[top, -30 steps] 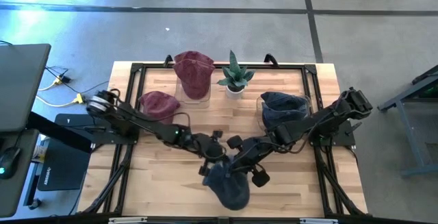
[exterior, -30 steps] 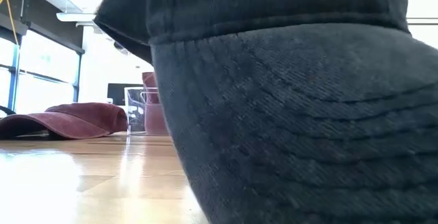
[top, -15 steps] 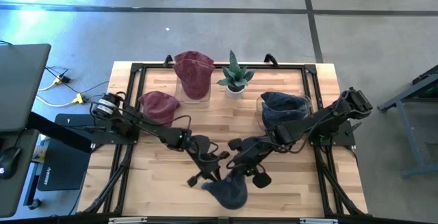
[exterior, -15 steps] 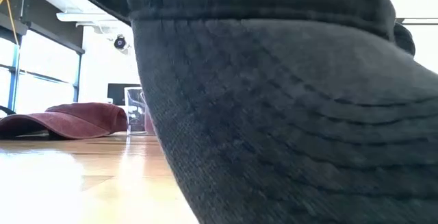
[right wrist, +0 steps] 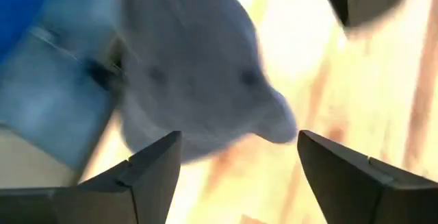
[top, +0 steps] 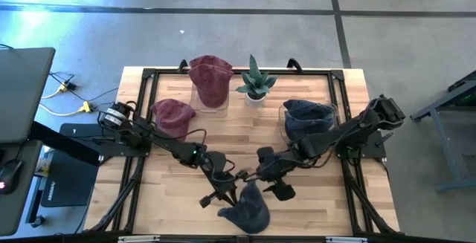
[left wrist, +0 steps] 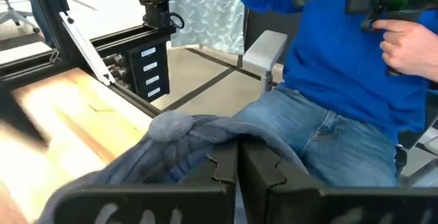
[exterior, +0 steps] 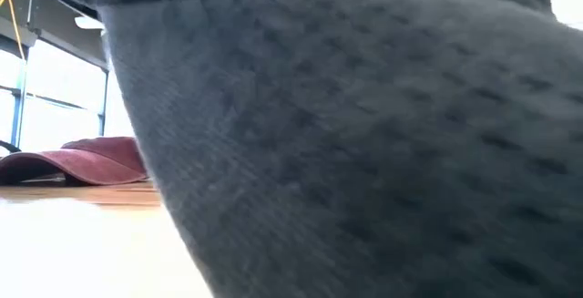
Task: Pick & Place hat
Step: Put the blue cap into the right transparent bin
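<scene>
A dark blue-grey hat (top: 245, 209) is near the table's front edge and fills the low view (exterior: 364, 152). My left gripper (top: 229, 192) is at the hat's left far side, shut on it; in the left wrist view the hat (left wrist: 171, 142) bunches over the shut fingers, with its top button (left wrist: 171, 125) showing. My right gripper (top: 272, 184) stands open just right of and behind the hat, with nothing between its fingers. In the right wrist view the hat (right wrist: 191, 80) shows blurred beyond my right gripper (right wrist: 236, 162). My left gripper pinches a bunch of the hat's crown cloth (left wrist: 229, 145) between its two shut fingers. It comes nearly level from the table's far left. The hat droops beyond the fingers toward the near edge; whether its lower part rests on the table, I cannot tell.
A maroon hat (top: 172, 115) lies on the table at the left. Another maroon hat sits over a clear stand (top: 210, 79) at the back, beside a small potted plant (top: 255, 83). A dark blue hat covers a stand (top: 307, 117) at the right. A person in blue (left wrist: 328, 59) sits beyond the near edge.
My right gripper has opened and let go of the hat, sinking a little. My left gripper has turned at the wrist and gone toward the near edge, still shut on the hat. The hat has swung closer to the near edge and now droops from the left gripper alone.
</scene>
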Available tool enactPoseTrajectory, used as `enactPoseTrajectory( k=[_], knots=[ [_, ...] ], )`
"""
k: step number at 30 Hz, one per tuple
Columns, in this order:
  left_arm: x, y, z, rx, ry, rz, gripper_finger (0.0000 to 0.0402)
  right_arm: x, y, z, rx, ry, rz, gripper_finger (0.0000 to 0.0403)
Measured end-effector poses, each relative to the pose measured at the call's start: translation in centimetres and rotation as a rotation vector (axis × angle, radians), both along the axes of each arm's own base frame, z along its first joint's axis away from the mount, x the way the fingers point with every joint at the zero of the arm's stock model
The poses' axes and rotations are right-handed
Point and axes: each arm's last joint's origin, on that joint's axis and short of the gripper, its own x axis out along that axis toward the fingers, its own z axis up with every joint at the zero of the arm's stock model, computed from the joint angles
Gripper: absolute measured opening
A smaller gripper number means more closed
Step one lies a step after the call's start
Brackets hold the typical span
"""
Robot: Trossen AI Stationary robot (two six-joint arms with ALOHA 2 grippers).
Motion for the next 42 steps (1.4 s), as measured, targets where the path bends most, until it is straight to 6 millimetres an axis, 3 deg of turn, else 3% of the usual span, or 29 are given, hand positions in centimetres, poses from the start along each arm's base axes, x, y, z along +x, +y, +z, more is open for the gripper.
enactPoseTrajectory(
  k=[6, 15, 19, 22, 28, 35, 42],
  knots=[
    [0.0, 0.0, 0.0, 0.001, 0.001, 0.0, 0.0004, 0.0, -0.7, -3.9, 0.031, -0.202, 0.058, 0.0291],
    [0.0, 0.2, 0.1, 0.023, -0.003, 0.044, 0.0004, 0.5, -4.1, -6.4, 0.261, -0.542, 0.191, 0.0291],
    [-0.5, 0.4, 0.8, 0.062, -0.011, 0.054, 0.0004, 1.3, -3.6, -7.7, 0.302, -0.534, 0.257, 0.0291],
    [-0.7, 0.5, 0.9, 0.064, 0.001, 0.041, 0.0004, 1.6, -3.3, -7.2, 0.313, -0.554, 0.276, 0.0291],
    [-1.2, 0.7, 1.8, 0.071, 0.011, 0.049, 0.0004, 1.3, -2.9, -7.4, 0.391, -0.487, 0.315, 0.0291],
    [-1.5, 0.7, 1.7, 0.087, 0.043, 0.049, 0.0004, 0.5, -0.9, -7.4, 0.412, -0.464, 0.381, 0.029],
    [-1.9, 0.9, 1.5, 0.126, 0.092, 0.054, 0.0004, 0.3, -0.1, -7.5, 0.411, -0.453, 0.37, 0.0251]
  ],
)
